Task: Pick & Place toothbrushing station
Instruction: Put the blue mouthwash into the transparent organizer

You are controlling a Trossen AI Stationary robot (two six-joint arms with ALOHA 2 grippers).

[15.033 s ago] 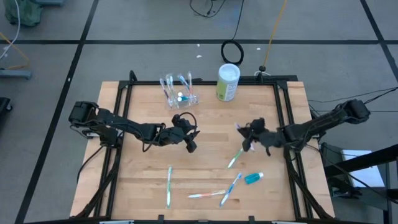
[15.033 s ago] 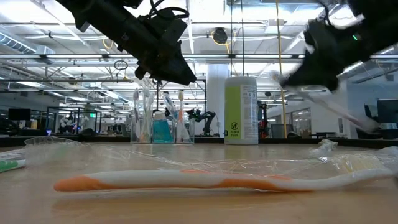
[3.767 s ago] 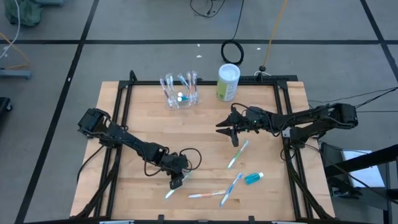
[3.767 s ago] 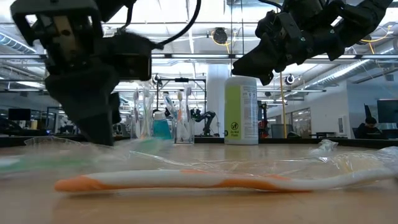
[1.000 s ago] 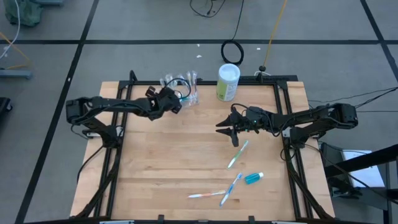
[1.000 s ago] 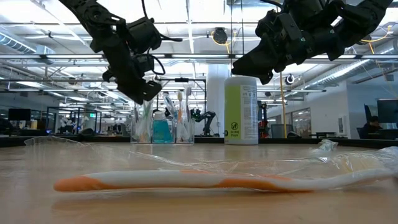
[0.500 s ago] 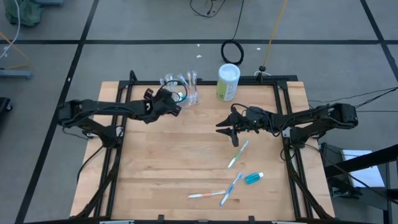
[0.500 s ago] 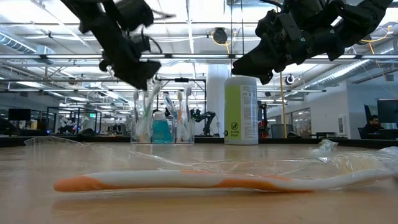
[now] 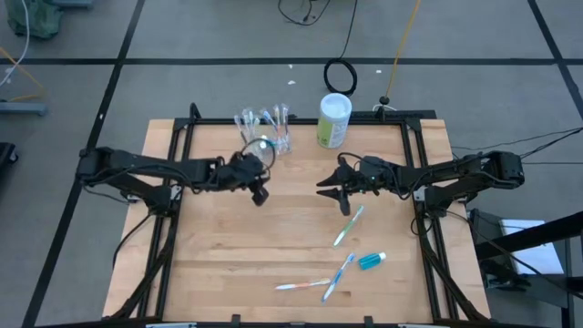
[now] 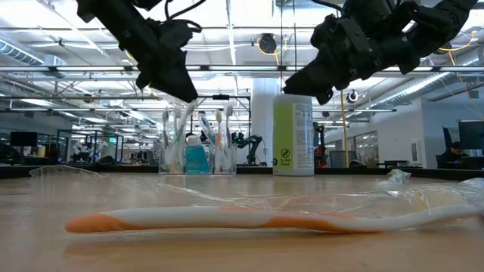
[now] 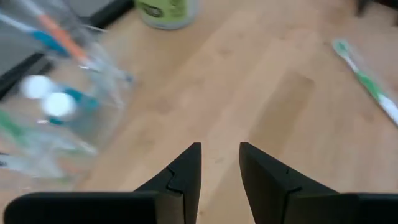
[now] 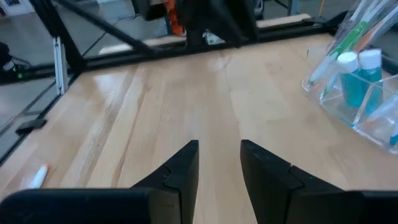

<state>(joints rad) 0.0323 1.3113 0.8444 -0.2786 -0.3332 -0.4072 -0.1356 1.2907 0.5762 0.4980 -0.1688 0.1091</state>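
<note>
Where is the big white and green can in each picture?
High view: the canister stands at the table's far edge, right of the clear holder.
Low view: canister centre, holder to its left.
Left wrist view: only its base shows.
Right wrist view: not in it.
Shared landmark: the clear holder.

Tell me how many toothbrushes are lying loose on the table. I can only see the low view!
Observer: Three, seen from above: a green brush, a blue brush and a third brush.
Operator: Is any toothpaste lying out too?
Observer: Yes, one tube lies next to the blue brush.
Operator: Is the left gripper holding anything?
Observer: No. Its wrist view shows the left gripper open and empty over bare wood, with the holder off to one side.
</note>
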